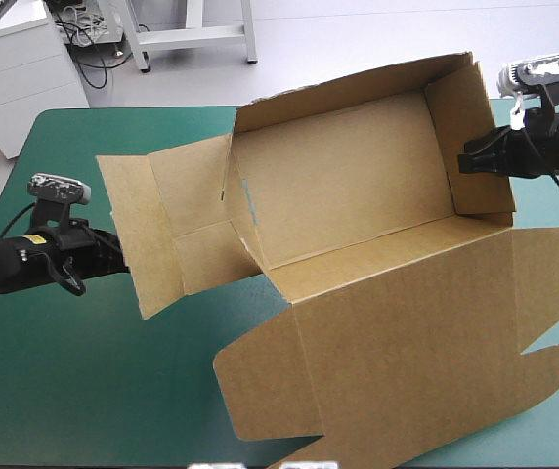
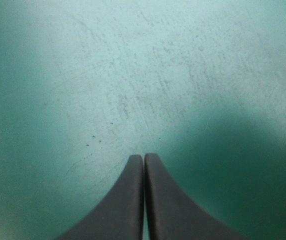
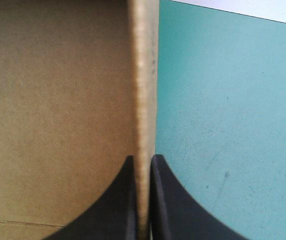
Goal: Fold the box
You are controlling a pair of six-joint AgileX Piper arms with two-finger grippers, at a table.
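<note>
The brown box (image 1: 358,186) stands mid-table as an open tray with its walls raised. Its lid (image 1: 407,332) lies flat toward the table's front edge. My right gripper (image 1: 467,161) is at the tray's right end wall. In the right wrist view it (image 3: 143,162) is shut on the box, with the board's edge (image 3: 144,75) running straight out between the fingers. A side flap (image 1: 138,230) sticks out at the box's left end. My left gripper (image 1: 113,262) sits shut at that flap's outer edge, and in the left wrist view (image 2: 144,156) only cover lies ahead of it.
Bare teal-green cover (image 1: 84,371) shows at the table's front left, and more (image 3: 223,125) beside the box's right wall. The lid's rounded tabs (image 1: 553,362) reach close to the table's right edge. A shadow (image 2: 243,170) falls on the cover beside the left gripper.
</note>
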